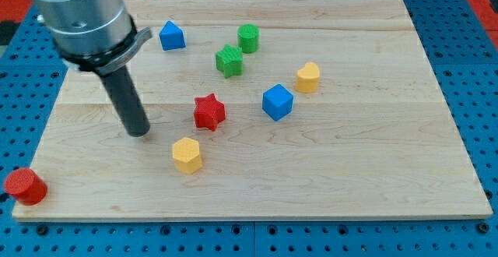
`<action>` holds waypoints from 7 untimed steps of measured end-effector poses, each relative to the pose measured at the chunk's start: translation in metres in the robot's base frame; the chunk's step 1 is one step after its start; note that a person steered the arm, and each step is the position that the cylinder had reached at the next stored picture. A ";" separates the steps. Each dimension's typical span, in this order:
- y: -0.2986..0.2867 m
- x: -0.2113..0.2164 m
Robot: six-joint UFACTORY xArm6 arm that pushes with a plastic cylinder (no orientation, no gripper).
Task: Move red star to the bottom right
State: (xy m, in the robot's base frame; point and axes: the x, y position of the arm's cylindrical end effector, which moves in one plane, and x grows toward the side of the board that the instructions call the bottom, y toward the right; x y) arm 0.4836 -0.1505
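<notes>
The red star [208,111] lies near the middle of the wooden board [350,179]. My tip [139,133] rests on the board to the star's left, about a block's width and a half away, not touching it. A yellow hexagonal block [187,155] lies just below and between the tip and the star.
A blue cube [277,102] sits right of the star, with a yellow heart-shaped block [308,77] beyond it. A green star [229,61] and a green cylinder [248,37] lie above. A blue block [172,36] is at the top left. A red cylinder [26,186] sits at the bottom-left corner.
</notes>
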 end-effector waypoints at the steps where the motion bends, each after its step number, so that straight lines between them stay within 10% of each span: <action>1: 0.015 -0.015; 7: 0.161 -0.007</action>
State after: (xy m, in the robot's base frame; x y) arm 0.4769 0.0102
